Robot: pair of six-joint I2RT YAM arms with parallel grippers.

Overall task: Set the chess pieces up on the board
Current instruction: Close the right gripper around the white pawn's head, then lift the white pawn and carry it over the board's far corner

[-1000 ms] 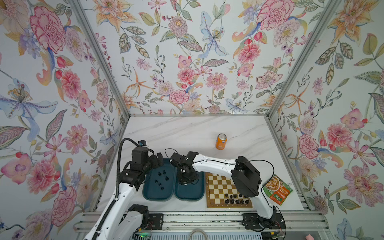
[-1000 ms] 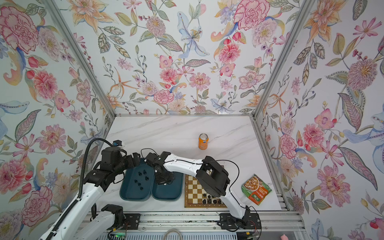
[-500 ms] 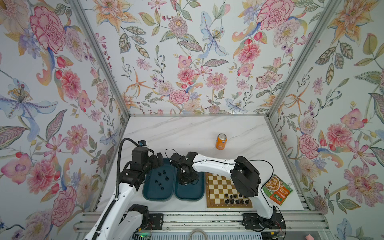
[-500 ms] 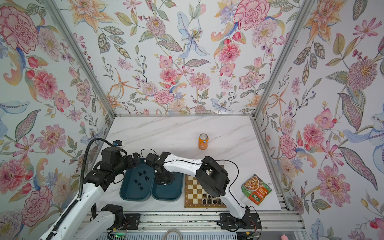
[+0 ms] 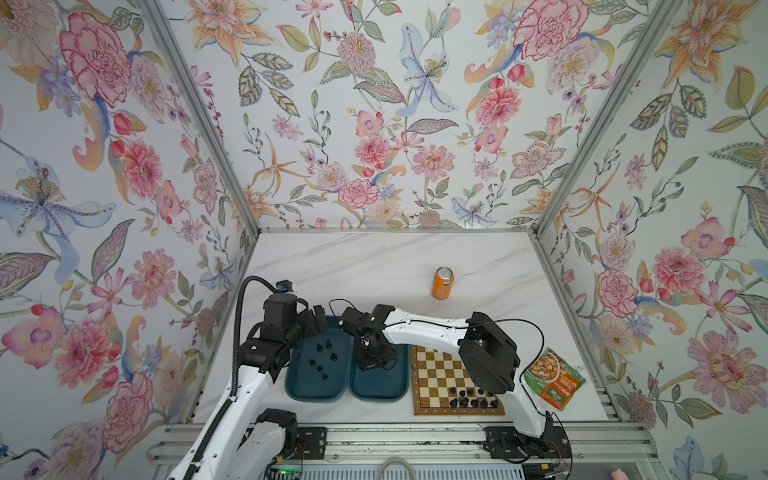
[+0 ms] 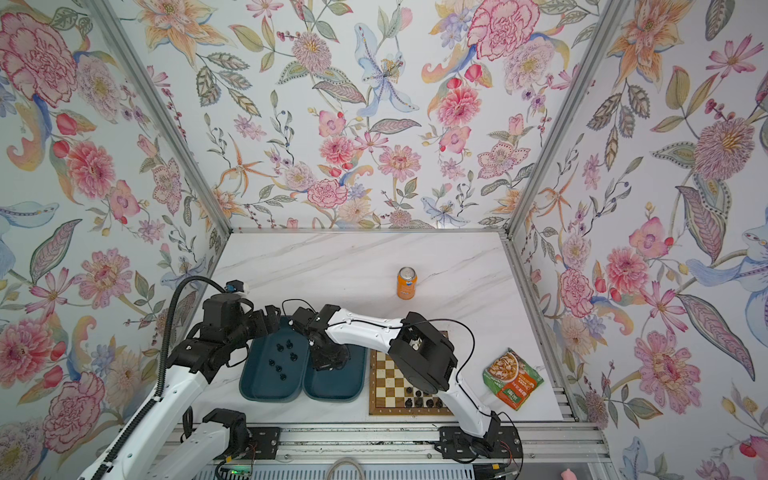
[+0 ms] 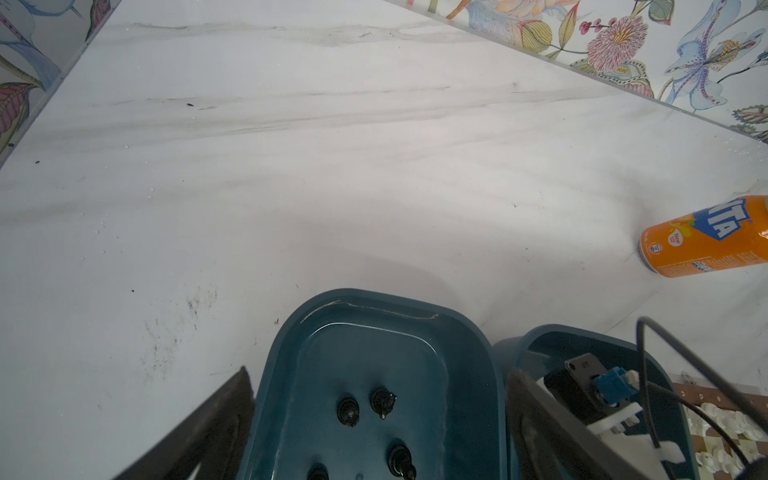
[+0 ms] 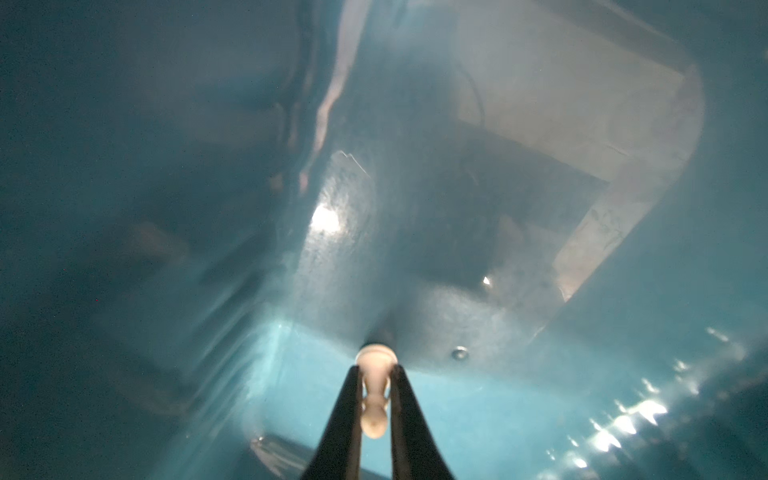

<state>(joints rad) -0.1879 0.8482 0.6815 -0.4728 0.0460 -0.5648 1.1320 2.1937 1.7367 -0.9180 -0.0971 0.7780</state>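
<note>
In both top views the board lies near the front edge of the tabletop, beside the right tray; black pieces stand in its nearest rows; more sit in the left tray; the left tool hangs over that tray's far end; the right tool reaches down into the right tray.

In the left wrist view the left tool's fingers are spread wide, holding nothing, either side of the left tray; white pieces show at the board's edge.

In the right wrist view the right tool pinches a white piece by its stem, over the teal tray floor.
</note>
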